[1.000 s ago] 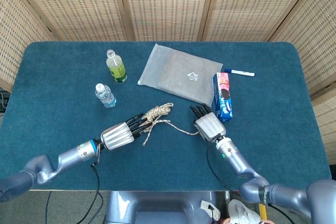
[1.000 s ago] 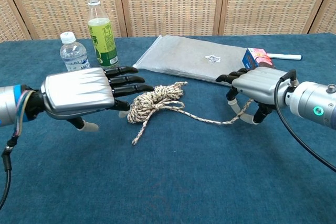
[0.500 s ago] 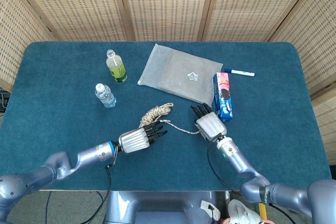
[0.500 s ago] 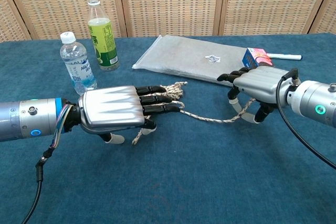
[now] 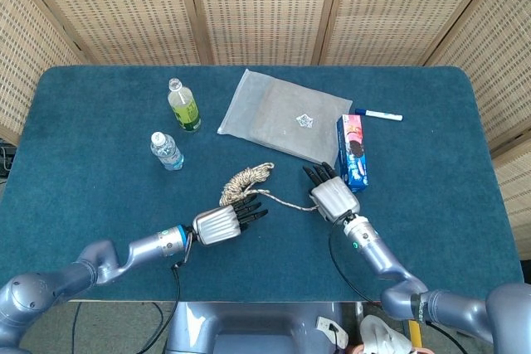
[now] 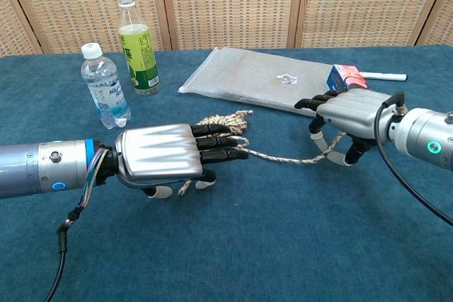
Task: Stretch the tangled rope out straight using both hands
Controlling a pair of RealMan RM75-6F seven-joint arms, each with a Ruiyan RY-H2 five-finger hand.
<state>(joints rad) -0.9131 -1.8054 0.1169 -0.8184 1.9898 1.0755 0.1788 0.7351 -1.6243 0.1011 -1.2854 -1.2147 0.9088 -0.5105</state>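
The beige braided rope [image 5: 246, 177] lies on the blue table, still bunched at its left end [image 6: 225, 121]. One strand [image 6: 283, 157] runs right from the bunch to my right hand [image 6: 348, 114], which grips the rope's end in curled fingers [image 5: 333, 199]. My left hand [image 6: 164, 157] [image 5: 221, 223] lies palm down over the near side of the tangle, its dark fingers stretched along the rope. A short loose end shows under that palm. The hand hides whether its thumb pinches anything.
A green bottle [image 5: 183, 107] and a small water bottle [image 5: 166, 151] stand at the back left. Behind the rope lies a grey pouch [image 5: 282, 118]. A cookie box [image 5: 353, 152] sits just behind my right hand, and a marker [image 5: 379, 114] lies beyond it.
My left hand has slid right, from beside the tangle to on top of it. The strand toward my right hand now lies straighter. The right hand has barely moved.
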